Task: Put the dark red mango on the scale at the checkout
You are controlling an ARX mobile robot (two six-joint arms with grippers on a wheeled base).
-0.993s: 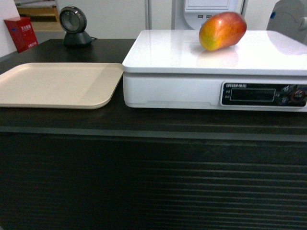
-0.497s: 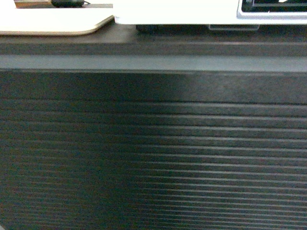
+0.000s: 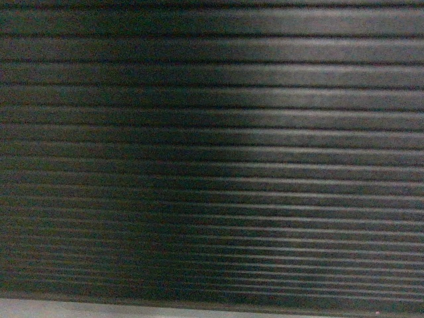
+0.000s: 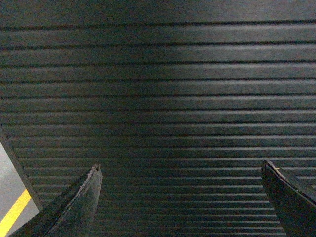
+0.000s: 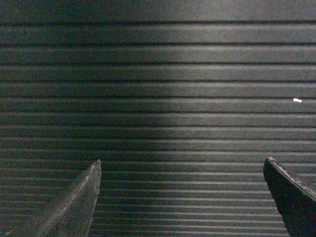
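Only the slatted dark front of the checkout fills the head view. The dark red mango and the scale are out of view. In the left wrist view my left gripper is open, its two dark fingers wide apart with nothing between them, facing the checkout slats. My right gripper in the right wrist view is open the same way, empty, pointed at the slatted checkout front.
A strip of grey floor shows along the bottom of the head view. At the left edge of the left wrist view, grey floor with a yellow line lies beside the counter's corner. A small white speck sits on one slat.
The head view has dropped from the counter top, where the mango lay on the white scale beside a beige tray, down to the slatted front near the floor.
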